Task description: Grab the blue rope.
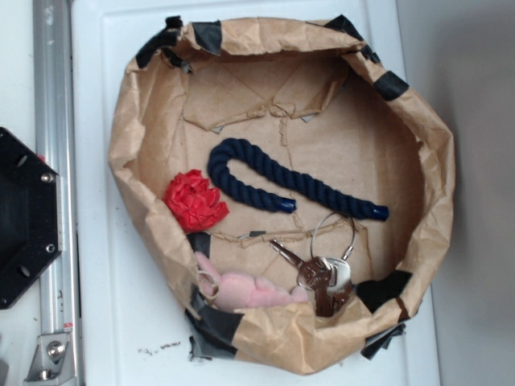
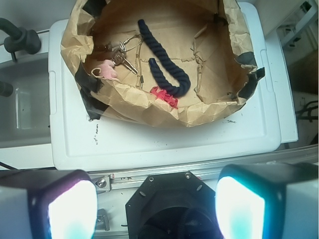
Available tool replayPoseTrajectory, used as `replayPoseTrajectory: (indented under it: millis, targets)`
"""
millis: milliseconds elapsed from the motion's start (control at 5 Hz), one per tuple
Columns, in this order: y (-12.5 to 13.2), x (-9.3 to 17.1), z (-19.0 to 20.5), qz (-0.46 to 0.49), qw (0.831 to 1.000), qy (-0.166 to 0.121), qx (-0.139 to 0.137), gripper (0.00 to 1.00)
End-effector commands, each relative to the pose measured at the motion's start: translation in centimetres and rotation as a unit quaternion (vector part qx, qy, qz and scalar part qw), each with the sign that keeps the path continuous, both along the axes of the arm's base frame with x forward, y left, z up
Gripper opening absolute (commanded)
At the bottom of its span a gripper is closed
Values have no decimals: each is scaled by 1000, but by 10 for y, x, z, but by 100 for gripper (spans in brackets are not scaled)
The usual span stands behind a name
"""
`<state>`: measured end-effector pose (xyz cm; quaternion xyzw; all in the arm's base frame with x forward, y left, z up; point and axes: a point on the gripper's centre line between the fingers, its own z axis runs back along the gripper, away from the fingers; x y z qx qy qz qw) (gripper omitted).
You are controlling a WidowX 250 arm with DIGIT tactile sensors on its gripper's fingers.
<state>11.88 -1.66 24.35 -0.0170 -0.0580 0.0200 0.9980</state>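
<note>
The blue rope (image 1: pixel 265 178) is thick, twisted and dark navy, with shiny blue capped ends. It lies bent in a hook shape on the floor of a crumpled brown paper bowl (image 1: pixel 133 121). In the wrist view the rope (image 2: pixel 164 57) lies in the bowl (image 2: pixel 149 107) far ahead. My gripper (image 2: pixel 155 209) is open and empty, its two glowing pads (image 2: pixel 72 211) wide apart. It hovers high over the black robot base (image 2: pixel 169 199), well short of the bowl. The gripper is out of the exterior view.
In the bowl lie a red paper flower (image 1: pixel 195 201), a pink plush toy (image 1: pixel 241 289) and a bunch of keys (image 1: pixel 322 269). The bowl sits on a white plastic lid (image 1: pixel 105 322). A metal rail (image 1: pixel 52 161) and the black base (image 1: pixel 24 217) are at the left.
</note>
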Motion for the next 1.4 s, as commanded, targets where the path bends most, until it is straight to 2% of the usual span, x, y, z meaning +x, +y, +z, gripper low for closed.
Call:
replayPoseTrajectory:
  millis: [0,200,400,600,1000,1200]
  targets:
    - [0,0,0,0,1000,0,0,100]
    - [23,50,-25,33,999,0,-17,100]
    - [31,101,-55,33,999,-21,24,100]
    - [36,148,-92,-5,999,-32,29,100]
    - [25,176,-188,-106,992,39,49,100]
    - [18,189,-213,-98,993,45,42,100]
